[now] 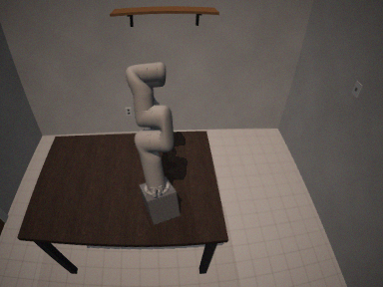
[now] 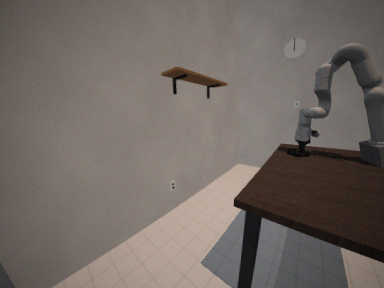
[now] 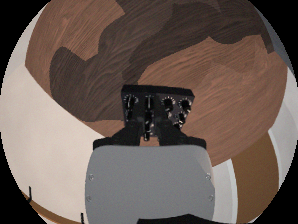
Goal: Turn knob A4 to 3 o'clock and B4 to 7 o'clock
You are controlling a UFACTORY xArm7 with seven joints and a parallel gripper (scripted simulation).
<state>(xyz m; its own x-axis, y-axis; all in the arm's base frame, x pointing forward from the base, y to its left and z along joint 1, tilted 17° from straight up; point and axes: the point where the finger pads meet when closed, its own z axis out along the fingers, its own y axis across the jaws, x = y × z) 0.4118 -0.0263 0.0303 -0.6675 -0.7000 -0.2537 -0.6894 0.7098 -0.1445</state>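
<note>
The knob box is a small black box with rows of knobs, seen in the wrist view just beyond my gripper's grey body. In the exterior view it (image 2: 299, 152) lies low and dark at the far edge of the table. My gripper (image 3: 149, 103) points straight down onto the box, and its fingers are closed narrowly on one knob in the near row. I cannot read which knob it is, nor any knob's white line. In the top view the arm (image 1: 152, 135) hides the box and the gripper.
The arm's grey base block (image 1: 161, 203) stands near the table's front edge. The box sits close to the table's rear edge, with floor beyond it. A wooden shelf (image 1: 165, 12) hangs high on the back wall.
</note>
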